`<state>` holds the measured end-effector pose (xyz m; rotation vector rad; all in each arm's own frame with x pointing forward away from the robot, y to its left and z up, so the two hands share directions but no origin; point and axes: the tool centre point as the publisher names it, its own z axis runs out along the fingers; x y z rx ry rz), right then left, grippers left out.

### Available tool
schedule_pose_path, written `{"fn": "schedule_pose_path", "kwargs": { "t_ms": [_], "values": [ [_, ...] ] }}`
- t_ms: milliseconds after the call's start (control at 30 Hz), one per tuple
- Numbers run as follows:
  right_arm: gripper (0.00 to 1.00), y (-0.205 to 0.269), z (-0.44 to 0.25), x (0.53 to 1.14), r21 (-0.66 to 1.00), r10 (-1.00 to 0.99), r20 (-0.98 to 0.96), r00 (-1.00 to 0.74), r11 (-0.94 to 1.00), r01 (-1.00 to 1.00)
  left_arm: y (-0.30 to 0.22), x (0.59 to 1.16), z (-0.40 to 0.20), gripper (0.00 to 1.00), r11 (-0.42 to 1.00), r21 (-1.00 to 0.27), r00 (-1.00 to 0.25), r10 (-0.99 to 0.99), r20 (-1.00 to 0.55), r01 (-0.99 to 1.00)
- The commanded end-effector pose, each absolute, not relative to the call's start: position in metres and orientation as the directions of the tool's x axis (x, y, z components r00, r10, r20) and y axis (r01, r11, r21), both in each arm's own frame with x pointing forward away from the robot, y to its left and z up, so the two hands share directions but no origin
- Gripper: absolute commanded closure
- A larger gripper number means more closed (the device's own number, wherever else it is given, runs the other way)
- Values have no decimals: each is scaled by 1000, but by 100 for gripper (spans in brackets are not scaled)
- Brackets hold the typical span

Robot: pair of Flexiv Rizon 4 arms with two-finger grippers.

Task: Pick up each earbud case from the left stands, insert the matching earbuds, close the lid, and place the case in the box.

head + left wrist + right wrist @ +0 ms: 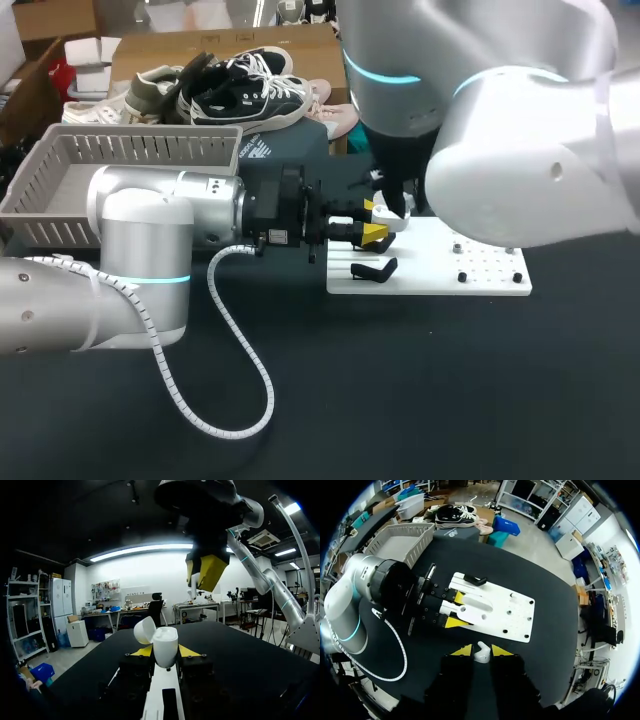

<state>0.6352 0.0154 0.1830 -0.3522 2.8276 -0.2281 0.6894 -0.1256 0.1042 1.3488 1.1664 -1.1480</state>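
left gripper (165, 651) clamped on the earbud case (165, 641), lid open, held over the white board (470, 262). right gripper (481, 650) pinches one earbud (481, 655) just above it. we judge insertion, lid closing and placing in the box (140, 150) all remain.

The right arm (520, 170) blocks space above white board (450, 285).

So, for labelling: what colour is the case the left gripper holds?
The case is white; left wrist view.
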Motion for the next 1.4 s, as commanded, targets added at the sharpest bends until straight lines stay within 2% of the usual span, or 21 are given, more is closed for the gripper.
{"fn": "schedule_pose_path", "kwargs": {
  "t_ms": [33, 267, 467, 567, 800, 1400],
  "values": [
    [100, 12, 182, 631, -187, -261, -277, -925, 959, -214, -126, 691, 104, 100, -63, 90, 94, 69, -993, 994],
    [100, 13, 182, 634, -185, -238, -271, -933, 964, -192, -126, 691, 104, 100, -63, 90, 94, 69, -993, 994],
    [100, 12, 181, 668, -288, 131, -236, -963, 937, 198, -126, 691, 104, 100, -63, 90, 94, 69, -993, 994],
    [100, 16, 179, 670, -253, 203, -191, -960, 935, 248, -126, 691, 104, 100, -63, 90, 94, 69, -993, 994],
    [100, 14, 177, 665, -183, 262, -108, -959, 943, 279, -126, 691, 104, 100, -63, 90, 94, 69, -993, 994],
    [100, 12, 178, 660, -187, 261, -114, -959, 942, 278, -126, 691, 104, 100, -63, 90, 94, 69, -993, 994]
  ]
}}
